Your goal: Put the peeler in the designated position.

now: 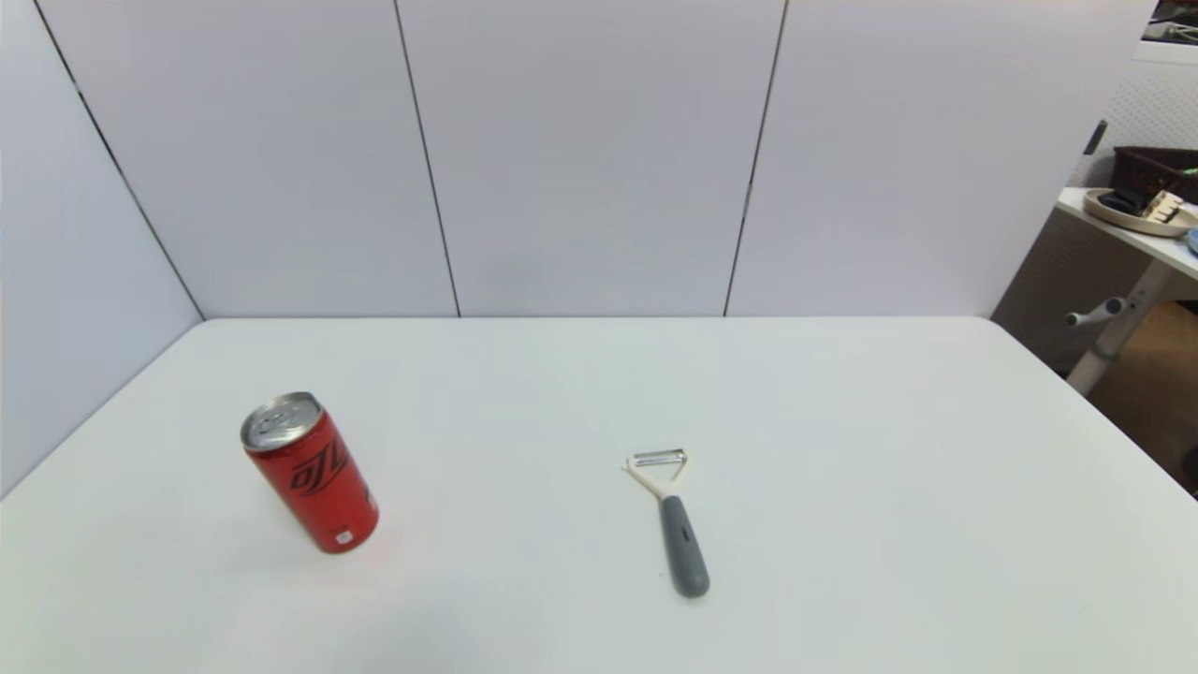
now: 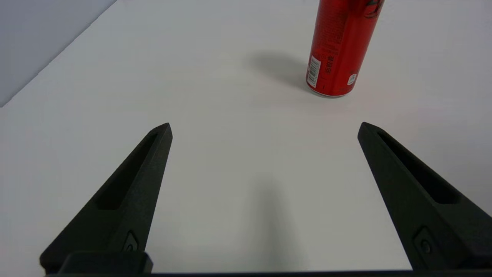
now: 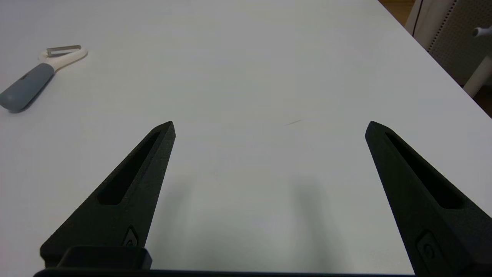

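The peeler (image 1: 672,518) lies flat near the middle of the white table (image 1: 842,421), cream forked head and metal blade pointing away from me, dark grey handle toward me. The right wrist view shows the peeler (image 3: 36,77) off to one side, well clear of my right gripper (image 3: 269,125), which is open with nothing between its fingers. My left gripper (image 2: 264,125) is also open and empty, hovering over bare tabletop short of the red can (image 2: 340,46). Neither arm shows in the head view. No marking shows a designated position.
A red can (image 1: 311,473) stands upright on the left part of the table. Grey panel walls close off the back and left. Past the table's right edge stands another desk (image 1: 1137,234) with a tray of items.
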You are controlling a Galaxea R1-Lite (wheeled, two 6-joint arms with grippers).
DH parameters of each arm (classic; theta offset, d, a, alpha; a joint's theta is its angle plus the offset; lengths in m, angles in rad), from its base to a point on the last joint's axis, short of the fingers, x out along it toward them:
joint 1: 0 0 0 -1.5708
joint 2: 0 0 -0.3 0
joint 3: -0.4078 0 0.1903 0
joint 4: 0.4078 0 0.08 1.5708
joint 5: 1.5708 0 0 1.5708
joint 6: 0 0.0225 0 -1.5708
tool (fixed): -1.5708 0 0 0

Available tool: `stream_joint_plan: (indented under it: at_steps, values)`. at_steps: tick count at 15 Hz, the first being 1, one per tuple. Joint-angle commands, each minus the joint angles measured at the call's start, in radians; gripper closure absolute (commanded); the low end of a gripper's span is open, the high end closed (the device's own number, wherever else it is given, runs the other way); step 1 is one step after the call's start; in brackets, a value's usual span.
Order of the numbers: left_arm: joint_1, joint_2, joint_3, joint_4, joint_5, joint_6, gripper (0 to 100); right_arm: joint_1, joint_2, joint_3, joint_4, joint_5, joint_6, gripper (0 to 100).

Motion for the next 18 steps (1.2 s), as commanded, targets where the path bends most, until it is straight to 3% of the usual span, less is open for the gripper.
stream_joint_plan:
  at_steps: [1, 4, 7, 12, 18]
  values:
    - [-0.035, 0.194, -0.118, -0.037, -0.003, 0.023, 0, 0.0, 0.002, 0.0, -0.001, 0.0, 0.0, 0]
    - [-0.17, 0.346, -0.298, 0.007, -0.005, 0.021, 0, -0.001, 0.002, 0.0, -0.001, 0.0, 0.0, 0]
    - [-0.299, 0.516, -0.551, 0.173, -0.003, 0.024, 0, 0.0, 0.002, 0.0, 0.001, 0.0, 0.0, 0]
    - [-0.501, 0.774, -0.93, 0.337, -0.005, 0.081, 0, -0.001, 0.002, 0.0, 0.001, 0.0, 0.0, 0]
    - [-0.673, 1.056, -1.16, 0.354, -0.01, 0.168, 0, -0.001, 0.002, 0.0, 0.001, 0.0, 0.0, 0]
